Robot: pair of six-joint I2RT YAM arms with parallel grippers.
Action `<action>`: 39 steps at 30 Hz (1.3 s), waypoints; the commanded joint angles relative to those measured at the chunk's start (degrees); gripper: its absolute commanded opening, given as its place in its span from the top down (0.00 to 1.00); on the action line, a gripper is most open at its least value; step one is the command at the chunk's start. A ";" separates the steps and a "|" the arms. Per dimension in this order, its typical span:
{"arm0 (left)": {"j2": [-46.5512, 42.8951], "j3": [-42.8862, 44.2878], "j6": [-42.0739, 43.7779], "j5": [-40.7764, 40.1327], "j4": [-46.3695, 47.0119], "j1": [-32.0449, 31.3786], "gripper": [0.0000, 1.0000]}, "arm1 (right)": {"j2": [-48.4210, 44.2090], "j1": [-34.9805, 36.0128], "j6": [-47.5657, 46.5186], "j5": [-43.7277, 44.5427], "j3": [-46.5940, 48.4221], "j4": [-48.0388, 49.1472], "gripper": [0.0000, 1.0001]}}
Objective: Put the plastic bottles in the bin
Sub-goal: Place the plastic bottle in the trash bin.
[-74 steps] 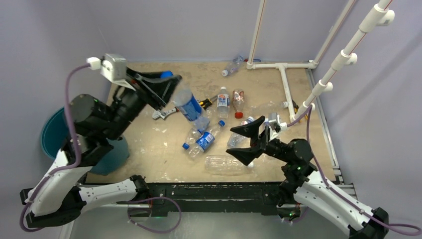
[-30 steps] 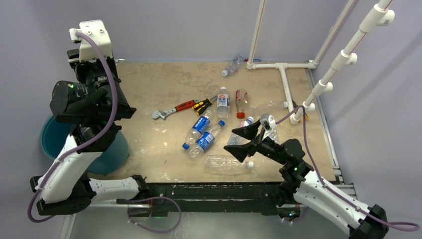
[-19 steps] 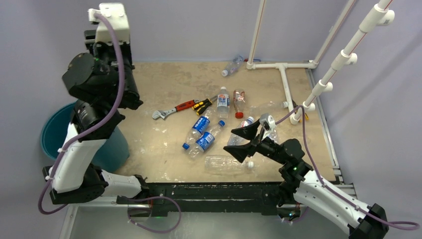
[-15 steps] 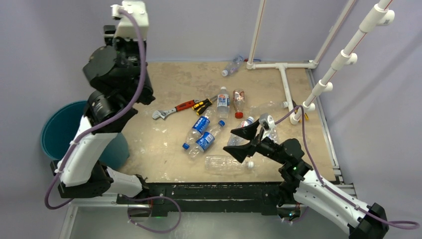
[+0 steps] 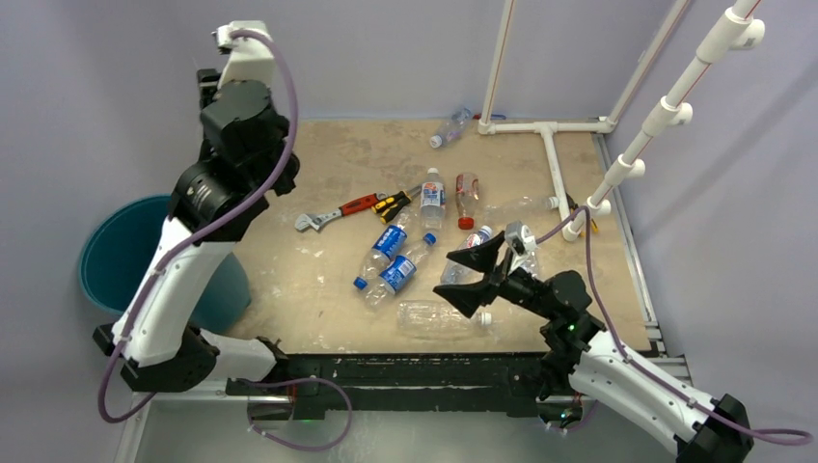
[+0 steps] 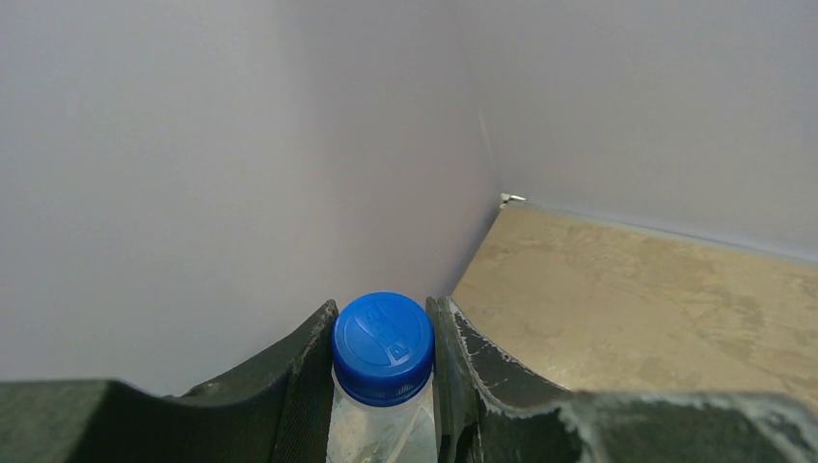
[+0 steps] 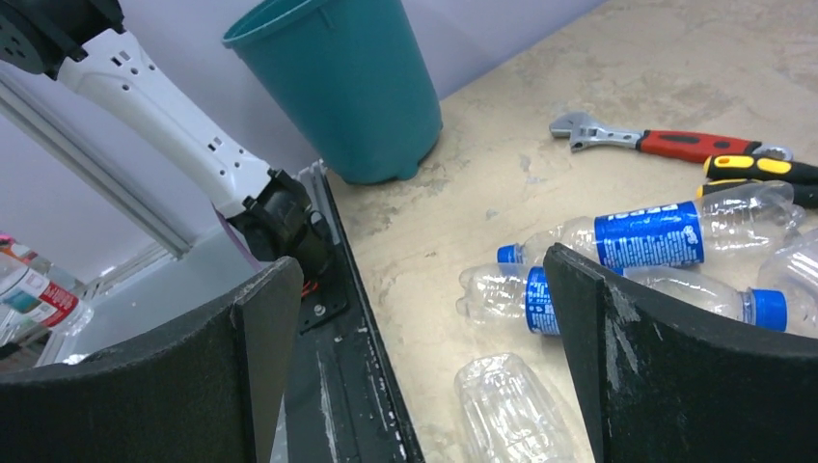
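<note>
Plastic bottles (image 5: 391, 260): found loose on counter (image 5: 318, 164). Left jaws: clenched on blue-capped bottle (image 6: 383, 342), held aloft. Right jaws: spread wide above clear bottle (image 5: 429, 318). Bin (image 5: 106, 251): at counter's near-left corner.

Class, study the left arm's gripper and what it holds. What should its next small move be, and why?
Probably swing the left gripper over the round teal plastic bin beside its base before opening. It pinches a blue-capped clear plastic bottle by the neck, but its wrist view shows only wall and tabletop, no bin.
</note>
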 commanded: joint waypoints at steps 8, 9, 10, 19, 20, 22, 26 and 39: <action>-15.34 -17.65 32.82 -13.63 39.79 0.16 1.00 | 9.03 0.03 5.62 -2.86 -3.79 15.07 0.01; -16.74 -19.08 33.32 -13.67 41.09 0.12 1.00 | 9.99 0.03 6.12 -3.18 -3.95 16.16 0.01; -18.00 -20.31 33.42 -13.63 41.40 0.19 1.00 | 10.45 0.03 6.41 -3.53 -3.97 16.83 0.01; -26.19 -36.19 47.02 -7.20 64.74 0.21 1.00 | 8.12 0.03 6.64 -4.42 -4.79 16.80 0.01; -26.67 -37.38 48.38 -6.23 67.16 0.21 1.00 | 7.22 0.03 6.56 -4.19 -4.95 15.93 0.01; -26.82 -39.51 51.56 -4.29 72.86 0.21 1.00 | 5.01 0.03 6.20 -3.57 -5.32 14.37 0.01; -26.47 -41.63 55.78 -0.89 79.36 0.21 1.00 | 1.47 0.03 5.65 -2.54 -5.80 12.03 0.01; -32.55 -54.88 58.45 -2.75 89.03 0.24 1.00 | 1.10 0.03 5.14 -2.86 -6.08 11.72 0.01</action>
